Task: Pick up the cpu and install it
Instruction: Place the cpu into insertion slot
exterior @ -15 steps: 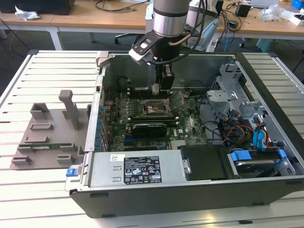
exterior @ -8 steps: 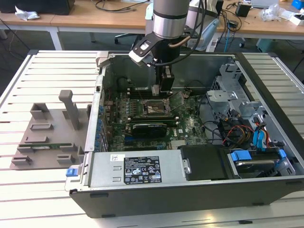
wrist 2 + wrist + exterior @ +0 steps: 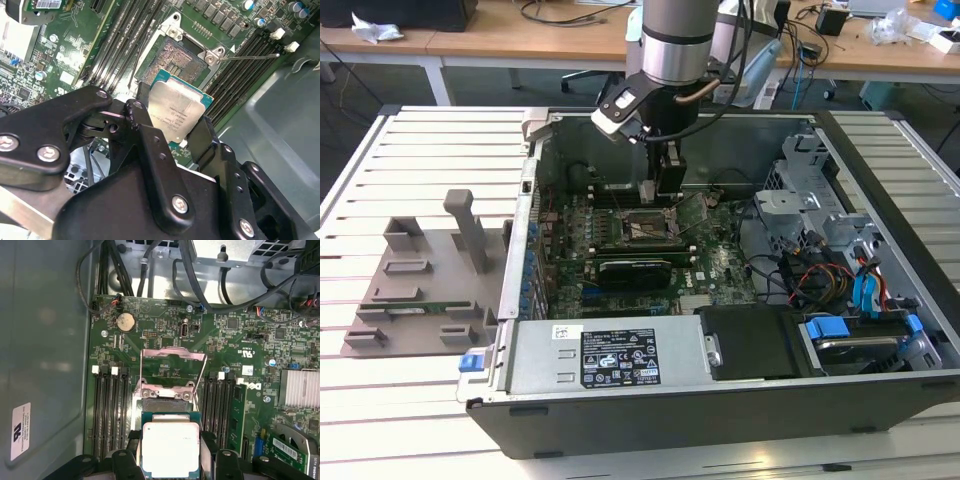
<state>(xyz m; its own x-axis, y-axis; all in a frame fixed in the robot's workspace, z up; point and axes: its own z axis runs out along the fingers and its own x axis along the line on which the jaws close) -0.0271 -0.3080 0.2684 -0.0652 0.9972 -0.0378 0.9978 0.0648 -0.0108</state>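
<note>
- Gripper point(image 3: 172, 115): is clamping the cpu point(image 3: 176, 107) by two opposite edges.
- cpu, in the first wrist view point(image 3: 170, 447): is hanging silvery side up, just beside the open socket point(image 3: 165, 405).
- Socket frame point(image 3: 173, 354): is standing flipped open over the motherboard point(image 3: 235, 345).

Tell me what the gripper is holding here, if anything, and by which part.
The gripper holds the cpu clamped by two opposite side edges, close to the open socket.
</note>
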